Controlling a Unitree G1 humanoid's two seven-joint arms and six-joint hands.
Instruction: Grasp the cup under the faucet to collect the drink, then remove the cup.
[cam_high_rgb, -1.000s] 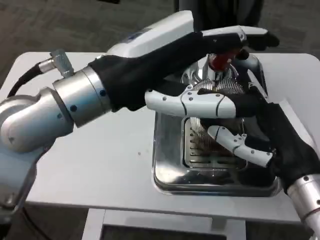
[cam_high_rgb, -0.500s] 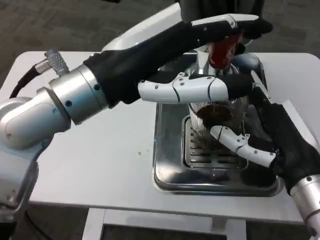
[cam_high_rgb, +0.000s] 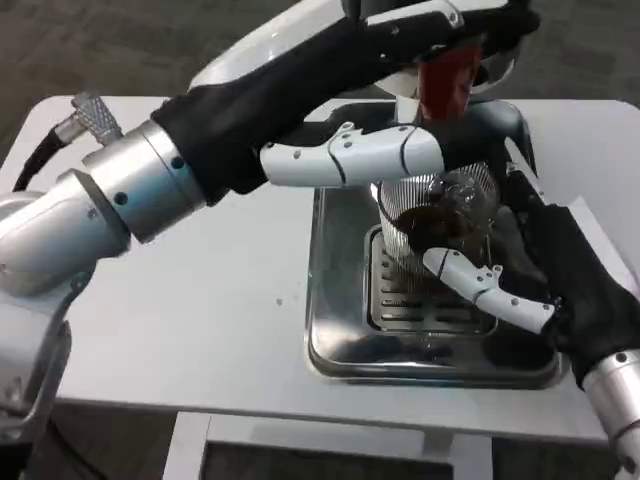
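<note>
Head view: left hand (cam_high_rgb: 400, 90) has lifted toward 12 o'clock since a second ago, fingers closed on the red tap handle (cam_high_rgb: 447, 80). Dark drink now shows inside the ribbed clear cup (cam_high_rgb: 435, 222) — filling looks underway. Cup sits over the drip tray (cam_high_rgb: 340, 330) grate, at about 1 o'clock of the tray. Right hand (cam_high_rgb: 520, 275) grips the cup from 3 o'clock. Removal not yet due.

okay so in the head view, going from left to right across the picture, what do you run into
Left silver forearm → left hand reaching to the red tap handle → ribbed clear cup with dark drink, over the metal drip tray → right hand holding the cup.
</note>
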